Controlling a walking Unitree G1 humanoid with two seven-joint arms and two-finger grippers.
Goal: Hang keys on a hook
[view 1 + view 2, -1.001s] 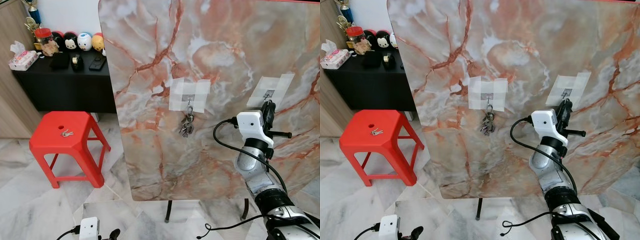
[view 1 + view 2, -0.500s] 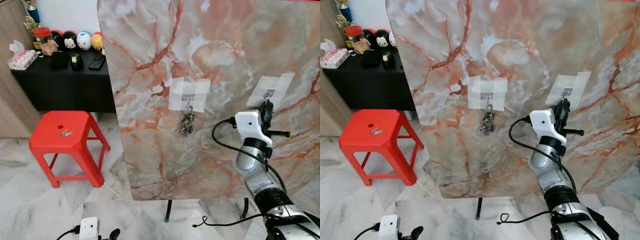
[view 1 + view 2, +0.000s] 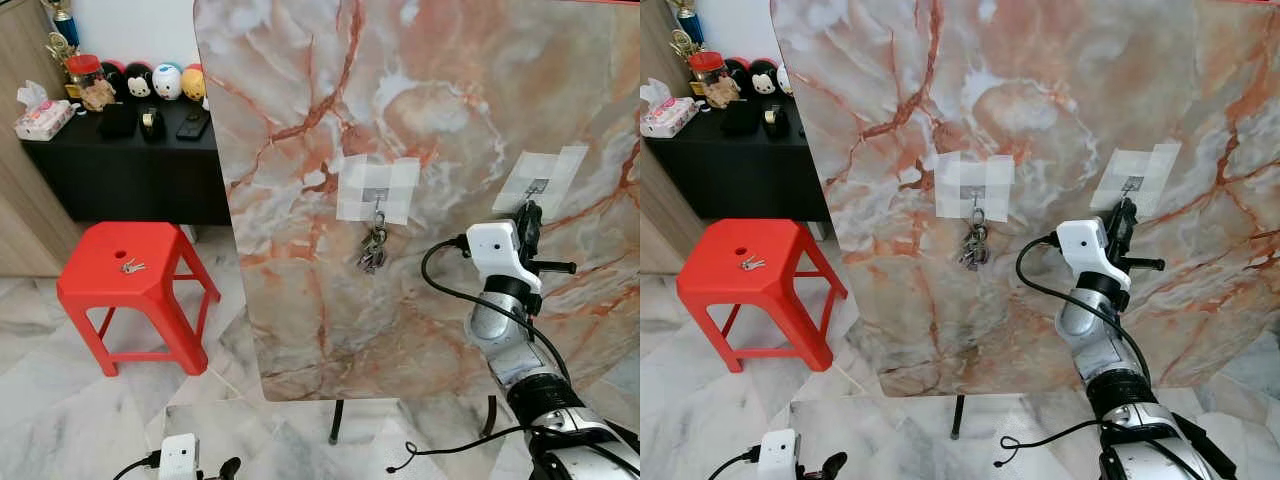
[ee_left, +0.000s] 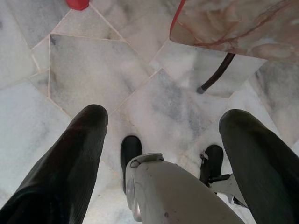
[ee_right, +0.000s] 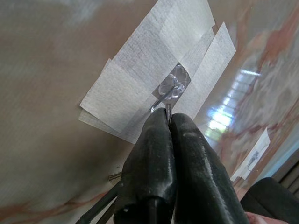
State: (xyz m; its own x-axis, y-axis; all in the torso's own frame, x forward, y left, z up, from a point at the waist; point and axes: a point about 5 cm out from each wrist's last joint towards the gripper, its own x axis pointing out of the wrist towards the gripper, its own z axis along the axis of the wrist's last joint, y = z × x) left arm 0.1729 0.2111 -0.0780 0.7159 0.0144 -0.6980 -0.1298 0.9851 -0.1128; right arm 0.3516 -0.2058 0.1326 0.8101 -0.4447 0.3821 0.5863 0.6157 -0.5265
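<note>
Left eye view: marble panel [image 3: 420, 120] stands beside red stool [image 3: 125, 275].

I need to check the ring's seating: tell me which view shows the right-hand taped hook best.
The right wrist view: the hook sits close and sharp on its tape, with the right gripper shut just below it. Both eye views show it small, its lower part hidden behind the gripper.

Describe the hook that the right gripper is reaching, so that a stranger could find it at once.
Start from the big marble board standing upright. Two white tape patches sit on it, each holding a small metal hook. The hook you want is on the right patch, just above the right gripper, whose jaws are shut on a thin key ring; the other hook already carries a key bunch.
</note>
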